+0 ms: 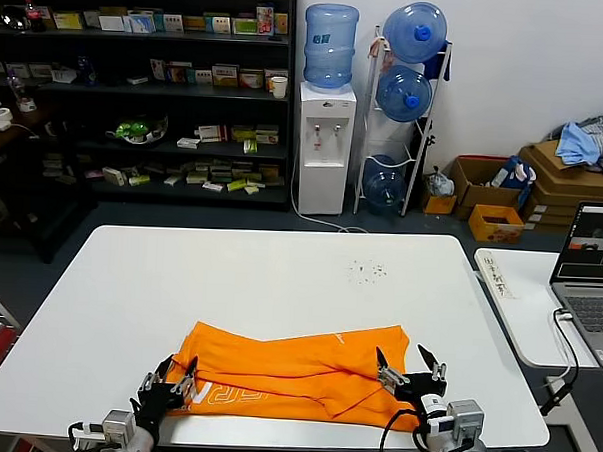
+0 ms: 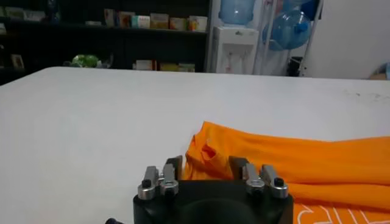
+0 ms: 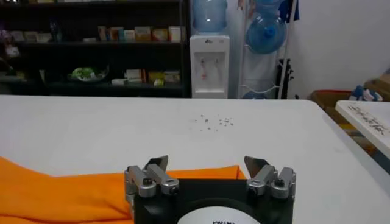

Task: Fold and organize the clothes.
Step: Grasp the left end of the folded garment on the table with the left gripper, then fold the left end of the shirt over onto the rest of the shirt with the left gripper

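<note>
since the orange t-shirt [image 1: 295, 376] lies half folded along the bench's [image 1: 259, 274] near edge, both grippers sit at its ends: left gripper [image 1: 171, 382] jaws straddling the left corner, part-spread, not visibly pinching; right gripper [image 1: 411, 370] jaws spread wide at the right edge, likely for a two-handed fold.

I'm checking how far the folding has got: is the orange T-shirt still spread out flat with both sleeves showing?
No: the T-shirt lies folded into a long band near the table's front edge.
</note>
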